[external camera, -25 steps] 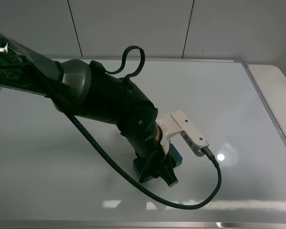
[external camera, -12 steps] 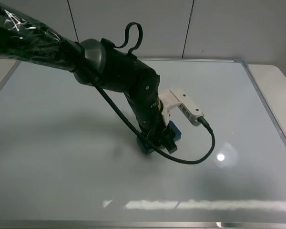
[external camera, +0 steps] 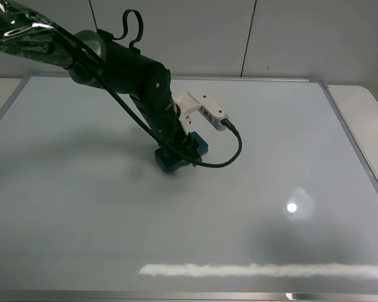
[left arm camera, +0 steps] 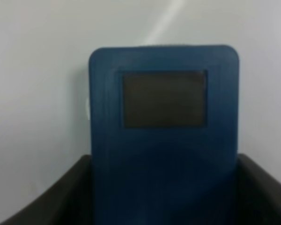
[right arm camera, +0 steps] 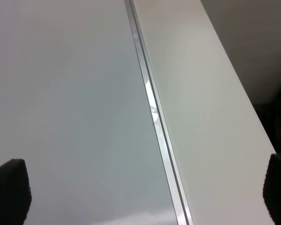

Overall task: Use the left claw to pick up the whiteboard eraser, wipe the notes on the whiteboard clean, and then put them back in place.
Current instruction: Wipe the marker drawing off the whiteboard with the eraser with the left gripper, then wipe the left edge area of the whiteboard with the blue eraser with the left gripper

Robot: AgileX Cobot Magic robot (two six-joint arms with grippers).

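The teal-blue whiteboard eraser (external camera: 198, 145) lies flat on the glossy whiteboard (external camera: 290, 157), a little left of the board's middle. My left claw (external camera: 178, 153) reaches down from the upper left and is shut on the eraser. In the left wrist view the eraser (left arm camera: 164, 98) stands between my two dark fingers (left arm camera: 51, 201), with one dark patch on its top showing. No notes show anywhere on the board. My right gripper (right arm camera: 143, 190) is open and empty over the board's silver frame (right arm camera: 157, 126); it is out of the exterior high view.
A white tabletop (external camera: 365, 107) lies beyond the board's right frame and also shows in the right wrist view (right arm camera: 201, 93). Lamp glare (external camera: 292, 207) sits on the board at lower right. The white camera module (external camera: 205, 110) and its looping cable hang beside the eraser.
My left claw has slid the eraser from the lower middle of the board up and to the left. The arm has drawn back toward the upper left.
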